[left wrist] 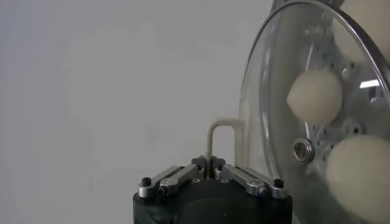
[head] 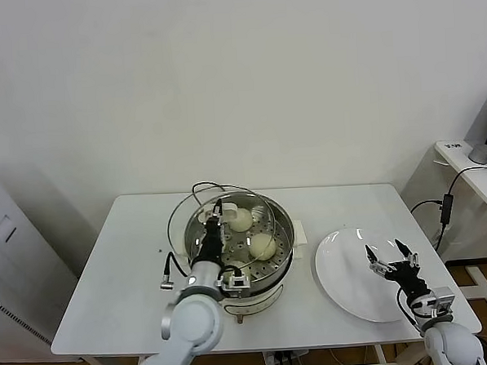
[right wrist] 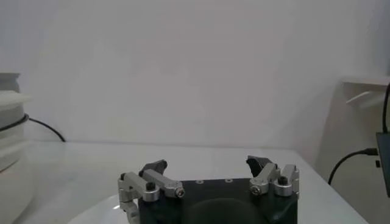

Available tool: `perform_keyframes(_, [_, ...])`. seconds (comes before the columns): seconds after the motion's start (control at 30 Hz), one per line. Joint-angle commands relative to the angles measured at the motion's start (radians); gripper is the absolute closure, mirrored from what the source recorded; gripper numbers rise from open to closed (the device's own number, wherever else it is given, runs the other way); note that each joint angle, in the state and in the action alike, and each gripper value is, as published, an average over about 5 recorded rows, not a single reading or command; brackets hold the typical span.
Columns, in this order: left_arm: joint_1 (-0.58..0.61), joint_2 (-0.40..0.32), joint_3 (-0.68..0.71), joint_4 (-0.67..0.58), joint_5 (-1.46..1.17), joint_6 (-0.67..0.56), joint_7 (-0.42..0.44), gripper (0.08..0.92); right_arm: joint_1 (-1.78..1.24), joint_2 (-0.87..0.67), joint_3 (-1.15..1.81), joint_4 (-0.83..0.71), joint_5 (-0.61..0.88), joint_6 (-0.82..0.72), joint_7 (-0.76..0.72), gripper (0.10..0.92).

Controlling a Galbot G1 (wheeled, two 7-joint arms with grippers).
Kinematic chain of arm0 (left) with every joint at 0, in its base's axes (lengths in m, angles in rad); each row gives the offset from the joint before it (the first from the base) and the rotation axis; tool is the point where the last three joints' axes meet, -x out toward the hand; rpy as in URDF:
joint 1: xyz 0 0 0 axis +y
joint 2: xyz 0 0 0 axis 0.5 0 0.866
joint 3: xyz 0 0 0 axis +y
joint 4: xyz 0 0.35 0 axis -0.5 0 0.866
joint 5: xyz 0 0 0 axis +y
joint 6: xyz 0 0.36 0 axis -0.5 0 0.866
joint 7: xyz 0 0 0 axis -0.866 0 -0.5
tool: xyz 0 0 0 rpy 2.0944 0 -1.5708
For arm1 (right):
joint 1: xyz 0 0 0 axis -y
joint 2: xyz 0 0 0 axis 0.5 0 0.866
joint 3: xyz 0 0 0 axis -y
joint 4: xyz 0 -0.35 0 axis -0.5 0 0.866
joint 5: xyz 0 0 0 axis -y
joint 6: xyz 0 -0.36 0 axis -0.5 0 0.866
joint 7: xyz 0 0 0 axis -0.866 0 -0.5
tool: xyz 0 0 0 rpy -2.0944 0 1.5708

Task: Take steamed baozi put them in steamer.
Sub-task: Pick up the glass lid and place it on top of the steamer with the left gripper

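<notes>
White table: nearest me my right gripper (head: 388, 259) hangs jaws apart over the bare plate (head: 347, 287), while my left gripper (head: 215, 217) is clamped on the lid (head: 198, 216) handle, lid tilted directly over the steamer (head: 283, 229), baozi (head: 262, 246) inside beneath it.

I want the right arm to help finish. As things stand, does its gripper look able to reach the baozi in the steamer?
Probably not directly: the right gripper hovers open over the white plate, while the glass lid, held tilted by the left gripper, partly covers the steamer.
</notes>
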Motion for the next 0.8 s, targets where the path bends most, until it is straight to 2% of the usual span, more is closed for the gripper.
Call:
perform_keyframes(0.03, [0.006,-0.076,0.02,0.016,0.068,0.008,0.007,0.895,0.0,0.002,0.001,-0.004,0.0,0.002,-0.001,0.203])
perform_keyframes(0.8, [0.036,-0.141,0.031,0.058,0.111,-0.002,-0.003,0.895,-0.003,0.008,0.008,-0.015,-0.005,0.003,-0.01,0.203])
